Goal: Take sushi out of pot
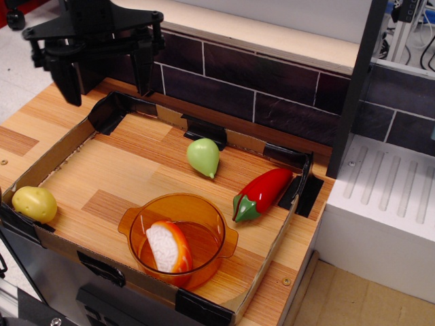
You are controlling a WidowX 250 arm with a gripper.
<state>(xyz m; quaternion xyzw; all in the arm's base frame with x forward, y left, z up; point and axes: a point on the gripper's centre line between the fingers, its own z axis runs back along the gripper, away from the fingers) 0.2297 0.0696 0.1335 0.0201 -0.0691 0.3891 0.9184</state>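
Note:
The sushi [169, 246], white rice body with an orange strip, lies inside the transparent orange pot [212, 224] near the front of the wooden tray. My black gripper [105, 85] hangs open and empty above the tray's far left corner, well away from the pot. Its two fingers [68, 83] point down and stand wide apart.
A pale green pear toy [203, 156] sits mid-tray, a red pepper [262, 193] to the pot's right, a yellow potato [34, 203] at the front left corner. The low cardboard tray wall [62, 146] has black tape corners. A dark brick wall [272, 88] runs behind, a white block [384, 204] stands right.

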